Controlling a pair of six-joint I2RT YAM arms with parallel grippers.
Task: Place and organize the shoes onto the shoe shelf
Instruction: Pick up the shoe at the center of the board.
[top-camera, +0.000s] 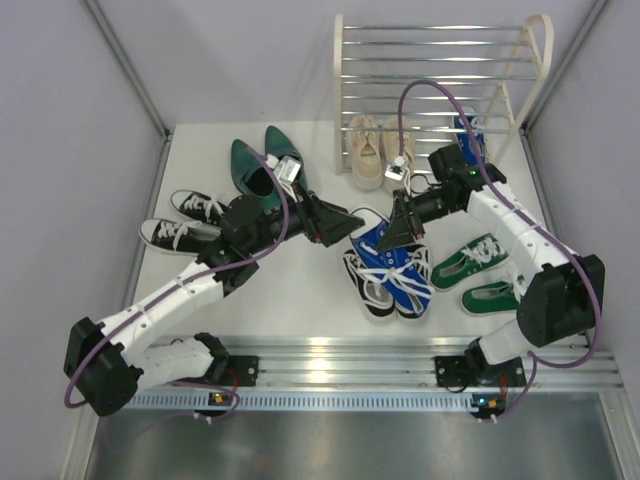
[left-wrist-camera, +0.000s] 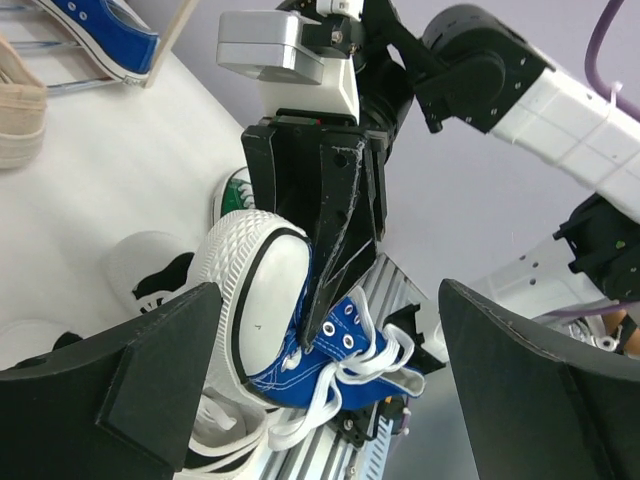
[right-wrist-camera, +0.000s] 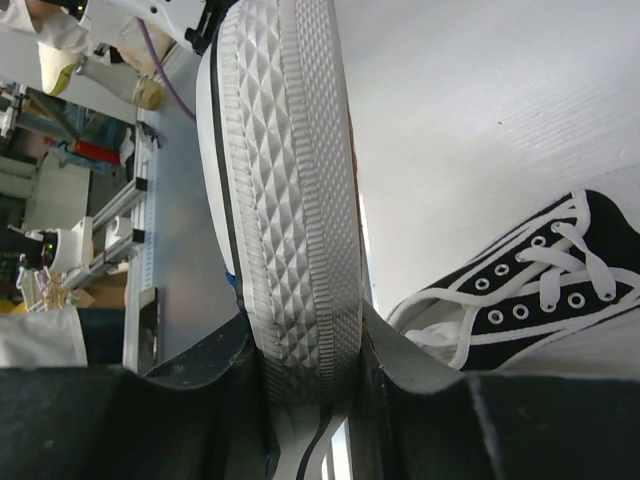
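My right gripper (top-camera: 404, 232) is shut on a blue sneaker (top-camera: 378, 240), held toe-up well above the table's middle; its ribbed white sole (right-wrist-camera: 290, 200) is pinched between the pads. In the left wrist view that blue sneaker (left-wrist-camera: 300, 345) hangs from the right gripper (left-wrist-camera: 335, 260), laces dangling. My left gripper (top-camera: 345, 222) is open, its fingers spread wide on either side of the shoe without touching it. The shoe shelf (top-camera: 430, 60) stands at the back, with another blue sneaker (top-camera: 468, 128) on a low tier and beige lace-ups (top-camera: 375, 150) at its foot.
Dark green dress shoes (top-camera: 258, 165) and black-and-white sneakers (top-camera: 185, 222) lie at the left. Two black-and-white sneakers lie under the grippers. Green sneakers (top-camera: 482, 272) sit at the right, beside the right arm.
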